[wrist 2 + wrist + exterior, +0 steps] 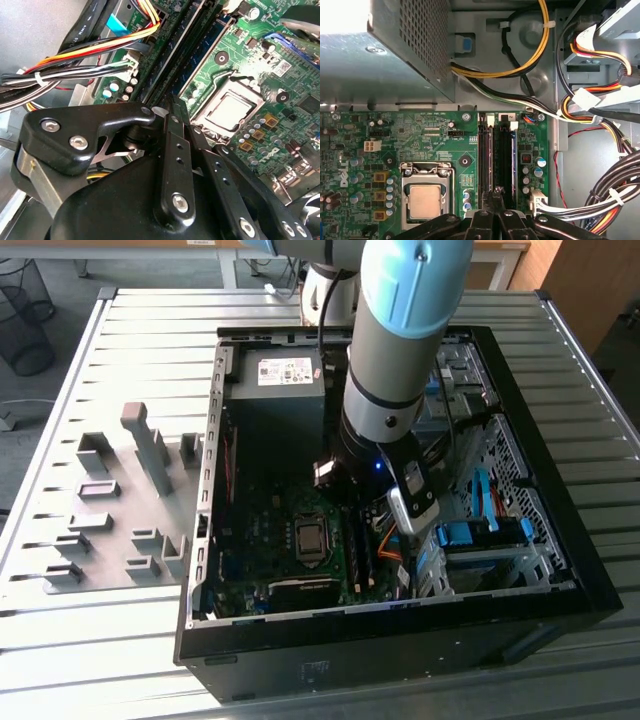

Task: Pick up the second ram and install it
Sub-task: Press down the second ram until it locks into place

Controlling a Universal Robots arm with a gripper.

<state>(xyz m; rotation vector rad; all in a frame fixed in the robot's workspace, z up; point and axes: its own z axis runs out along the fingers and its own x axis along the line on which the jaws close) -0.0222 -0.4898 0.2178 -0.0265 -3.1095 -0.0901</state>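
You have the second ram [507,155] down among the memory slots [486,160] of the motherboard [420,135]. In the first wrist view it stands edge-on as a long dark strip with a blue-green edge, running straight away from the gripper [496,195]. That view is steep, so you cannot be sure how far the stick is seated.

The gripper's tips are drawn together, right down at the near end of the slots. In the second wrist view the gripper [170,107] narrows to a single point just above the slot rows, beside a small white latch [157,111]. Whether the tips pinch the stick's edge or only rest against it cannot be told from either wrist view.

Just beside the slots lies the silver processor socket [424,200], also seen in the second wrist view [230,107]. On the slots' other side a bundle of coloured cables [600,210] runs past, near but apart from the tips. Beyond the board sits the grey power supply [395,50].

In the exterior view your arm [400,340] reaches down into the open computer case [600,590], which lies on a slatted metal table [60,640]. A grey holder rack [110,490] stands well apart, toward the exterior view's left.
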